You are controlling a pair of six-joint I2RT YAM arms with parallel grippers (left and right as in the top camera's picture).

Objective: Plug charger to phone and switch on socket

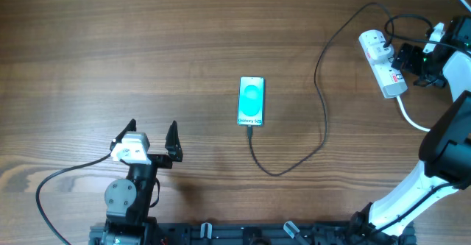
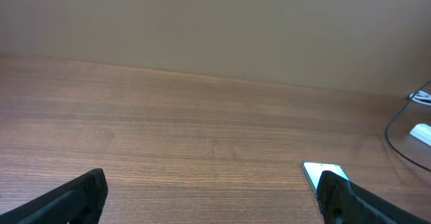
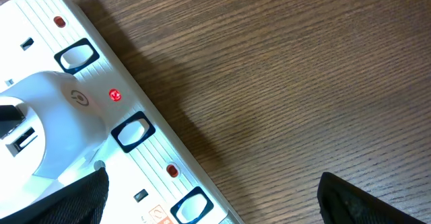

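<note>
The counter is showing a brown wood-grain surface with fine lines running across it. The phone, a small flat rectangle with rounded corners, is lying face up near the middle, and its teal screen is glowing. The charger, a thin black cable, is running in a loose loop from the phone's near edge out to the right. From there it is climbing to a rounded, glossy white adapter sitting on the socket. The charger's tip is meeting the phone's bottom edge, though the overhead view is not showing how deeply it is seated.

The socket, a long white plastic strip, is lying at an angle by the far right edge. A thick white cord is curving away from its near end. In the right wrist view, one red dot beside the adapter is glowing brighter than its two neighbours.

The right gripper is hovering over the socket with its black fingers spread wide, gripping nothing. The left gripper is hanging above the near left of the counter, also spread apart and holding nothing. A broad stretch of wood is lying between it and the phone.
</note>
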